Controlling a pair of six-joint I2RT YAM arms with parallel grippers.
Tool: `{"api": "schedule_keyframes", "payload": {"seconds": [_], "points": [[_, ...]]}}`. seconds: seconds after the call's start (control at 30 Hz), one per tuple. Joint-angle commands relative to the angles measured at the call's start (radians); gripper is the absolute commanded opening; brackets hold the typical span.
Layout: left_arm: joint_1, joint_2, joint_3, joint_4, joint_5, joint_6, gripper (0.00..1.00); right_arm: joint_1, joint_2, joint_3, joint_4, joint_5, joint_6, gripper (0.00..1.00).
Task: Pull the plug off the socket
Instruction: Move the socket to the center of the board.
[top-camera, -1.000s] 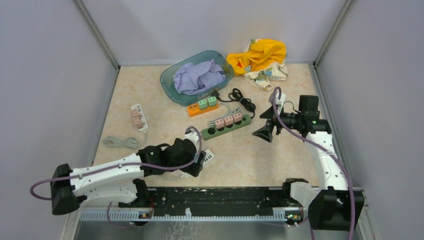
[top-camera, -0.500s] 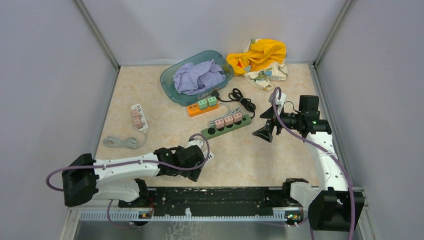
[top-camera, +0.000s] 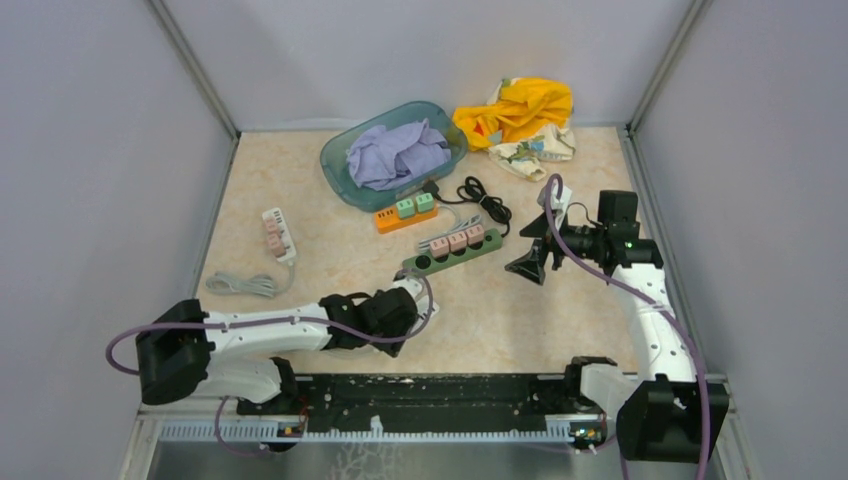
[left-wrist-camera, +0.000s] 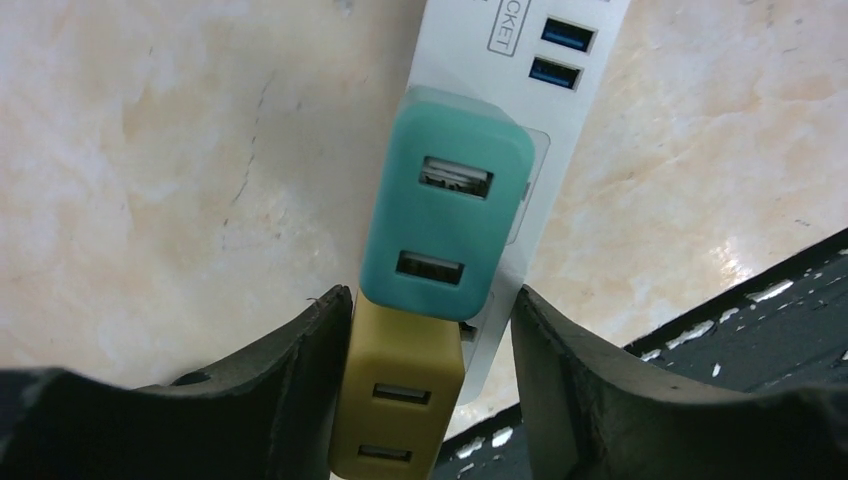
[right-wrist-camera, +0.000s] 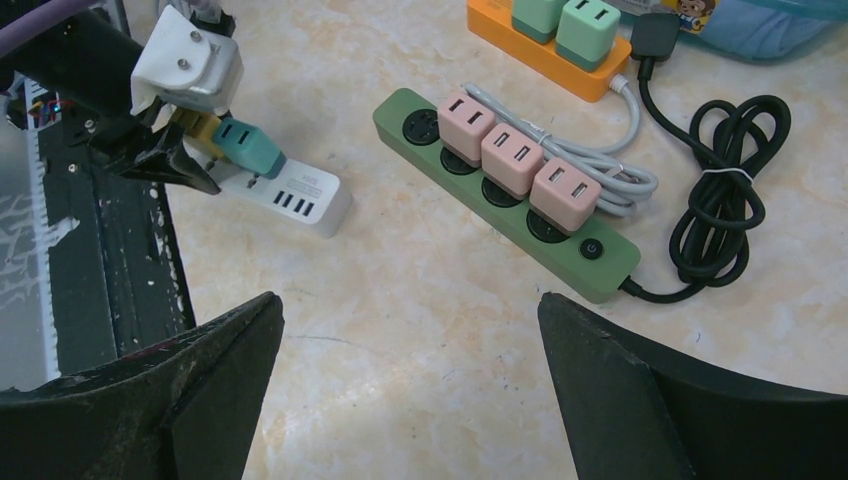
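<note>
Just nearer than the left end of the green power strip (top-camera: 452, 252), toward the arm bases, the white power strip (right-wrist-camera: 290, 195) lies flat on the tabletop (top-camera: 480, 310). Two plugs stand in it side by side: a teal plug (left-wrist-camera: 450, 225) and, closer to the strip's near end, a mustard plug (left-wrist-camera: 400, 400). Both look seated in their sockets. The left arm (top-camera: 270, 330) reaches low across to this spot. The left jaws stand partway in and straddle the mustard plug. One finger (left-wrist-camera: 290, 390) looks pressed against the plug's side, while a sliver of white strip shows between the plug and the other finger, and the jaws are closed on the strip with the plug between them

To the right of the green power strip, the right arm (top-camera: 650, 310) hovers above the tabletop, and the right jaws are spread wide and hold nothing. On the green power strip itself, three pink plugs (right-wrist-camera: 515, 160) sit in a row. Just beyond it lies an orange power strip (top-camera: 400, 218) with a coiled black cord (top-camera: 487, 203) beside it. Farther beyond stands a teal bin (top-camera: 345, 190) holding a lilac cloth (top-camera: 395, 155)
</note>
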Motion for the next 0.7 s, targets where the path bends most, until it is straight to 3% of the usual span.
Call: {"api": "schedule_keyframes", "payload": {"seconds": [0.0, 0.2, 0.37, 0.43, 0.57, 0.67], "points": [[-0.033, 0.090, 0.033, 0.173, 0.071, 0.167, 0.28, -0.004, -0.005, 0.016, 0.013, -0.042, -0.027, 0.99], [-0.084, 0.226, 0.111, 0.440, 0.157, 0.447, 0.27, -0.003, -0.008, 0.015, -0.027, -0.081, -0.081, 0.99], [-0.087, 0.358, 0.136, 0.637, 0.238, 0.582, 0.33, -0.003, -0.006, 0.012, -0.041, -0.072, -0.115, 0.98], [-0.086, 0.409, 0.182, 0.638, 0.236, 0.589, 0.42, -0.003, -0.001, 0.015, -0.049, -0.073, -0.124, 0.98], [-0.086, 0.454, 0.239, 0.641, 0.192, 0.538, 0.74, -0.004, 0.014, 0.024, -0.071, -0.072, -0.146, 0.98], [-0.086, 0.412, 0.224, 0.667, 0.169, 0.501, 0.85, -0.003, 0.011, 0.021, -0.079, -0.060, -0.163, 0.97]]}}
